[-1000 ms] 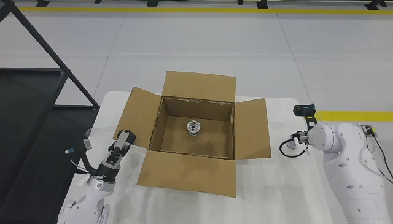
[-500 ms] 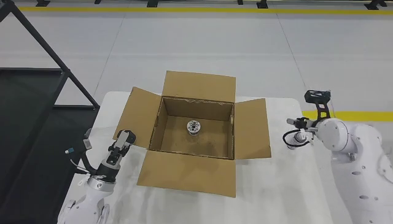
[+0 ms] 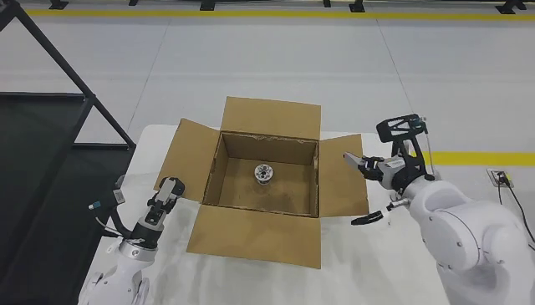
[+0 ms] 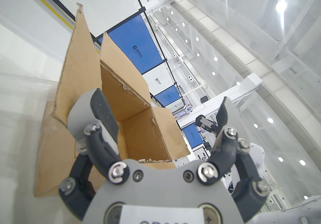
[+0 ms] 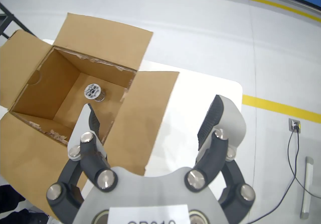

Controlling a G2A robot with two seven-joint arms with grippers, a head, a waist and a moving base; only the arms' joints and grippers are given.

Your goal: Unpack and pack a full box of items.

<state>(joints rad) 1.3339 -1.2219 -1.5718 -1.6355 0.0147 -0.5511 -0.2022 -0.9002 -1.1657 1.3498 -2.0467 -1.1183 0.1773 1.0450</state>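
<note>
**Q:** Gripper states, left to right?

**A:** Left gripper (image 3: 170,190): fingers spread, nothing held. The box (image 3: 259,236) stands just ahead of it. Right gripper (image 3: 361,190): fingers spread, empty, at the outer edge of the right flap (image 3: 343,175).

**Q:** Item location?

**A:** One item (image 3: 264,172) sits on the box floor near the far wall. It is ahead of and below the right gripper, and well apart from the left gripper.

**Q:** Likely faults?

**A:** A finger may catch the right flap on entry and drag the box across the table (image 3: 376,263). The item is small and round, so an off-centre pinch may tip or roll it. The deep walls limit wrist clearance.

**Q:** Counts?

**A:** One box with four flaps, all open. Two items. Two grippers.
</note>
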